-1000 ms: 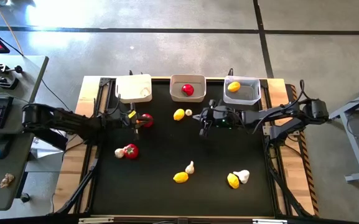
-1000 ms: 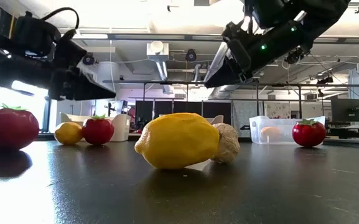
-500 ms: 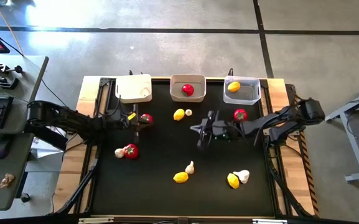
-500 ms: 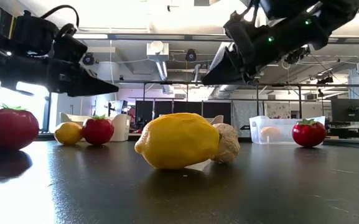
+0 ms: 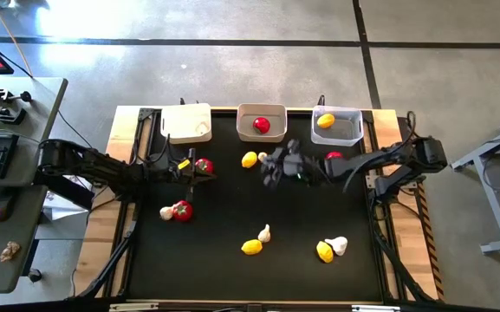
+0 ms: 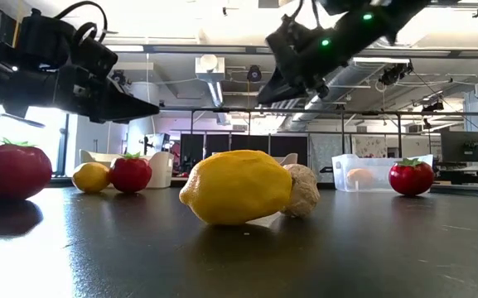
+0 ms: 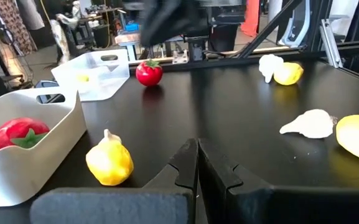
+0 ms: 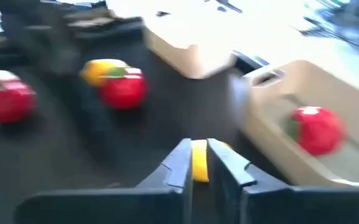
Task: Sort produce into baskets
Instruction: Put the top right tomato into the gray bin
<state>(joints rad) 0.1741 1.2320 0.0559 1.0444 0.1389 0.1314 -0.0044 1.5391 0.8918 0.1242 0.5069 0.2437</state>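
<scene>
On the black table your right gripper, fingers slightly apart, moved toward the lemon; beyond it the middle basket holds a tomato.

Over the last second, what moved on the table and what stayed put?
The right gripper shifted slightly left and now hangs by the lemon in front of the centre basket, uncovering a tomato it had hidden. It carries nothing. The left gripper crept slightly right beside its tomato. All produce and baskets stayed put.
</scene>
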